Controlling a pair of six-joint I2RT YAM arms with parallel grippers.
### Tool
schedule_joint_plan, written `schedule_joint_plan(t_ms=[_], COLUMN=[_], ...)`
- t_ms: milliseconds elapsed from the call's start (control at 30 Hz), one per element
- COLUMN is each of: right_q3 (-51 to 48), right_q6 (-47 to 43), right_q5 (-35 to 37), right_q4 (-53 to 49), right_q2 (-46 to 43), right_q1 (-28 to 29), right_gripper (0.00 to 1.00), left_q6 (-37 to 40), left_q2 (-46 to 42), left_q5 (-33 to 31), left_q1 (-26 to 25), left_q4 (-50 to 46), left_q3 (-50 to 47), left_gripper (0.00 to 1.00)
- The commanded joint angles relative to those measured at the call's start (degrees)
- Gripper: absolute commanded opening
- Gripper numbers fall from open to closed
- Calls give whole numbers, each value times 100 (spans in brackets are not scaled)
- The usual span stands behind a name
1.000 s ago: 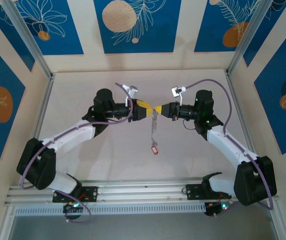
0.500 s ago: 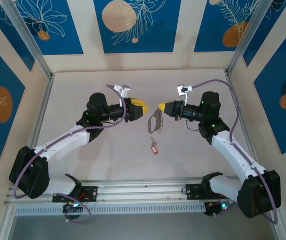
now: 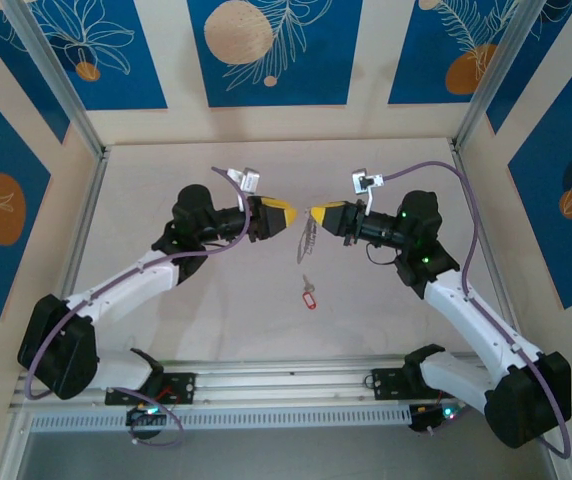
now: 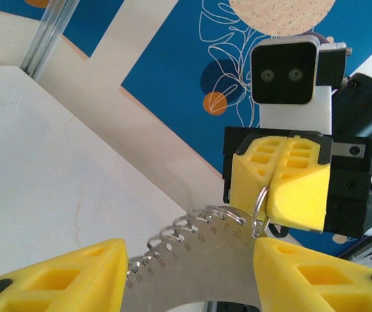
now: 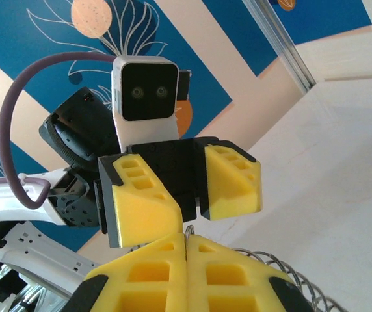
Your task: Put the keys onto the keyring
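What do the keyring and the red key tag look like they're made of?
The keyring looks metal: dull grey plate, stamped numbers, shiny wire loops along its edge. The red tag is probably plastic, flat solid colour, though too small to confirm.

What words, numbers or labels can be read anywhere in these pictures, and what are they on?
Keyring: a row of small stamped digits runs along its toothed edge, too small and blurred to quote.
Red tag: too small to tell whether it carries any writing.
Wall panels: leaf and circle drawings, no words.
No other lettering can be made out.
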Motion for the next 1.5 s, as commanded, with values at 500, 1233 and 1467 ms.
schedule_joint_plan(t_ms=[500,1233,1467], right_q3=[980,1261,1258], right_q6=[949,2018,2056], right_q5=[-1023,-1311,-1319], right_q4=[2564,3688,3705], right_q2=[1869,2587,2634], right_q1=[-419,-688,-611], right_gripper=[0,0,0], left_q6=[223,-474,-725], left_q2=[89,895,1043], left_q5=[-596,-176,-43], left_q1=[44,266,282], left_q4=[-674,259,637], left_q3=[1050,1549,1588], left_gripper=[51,39,35])
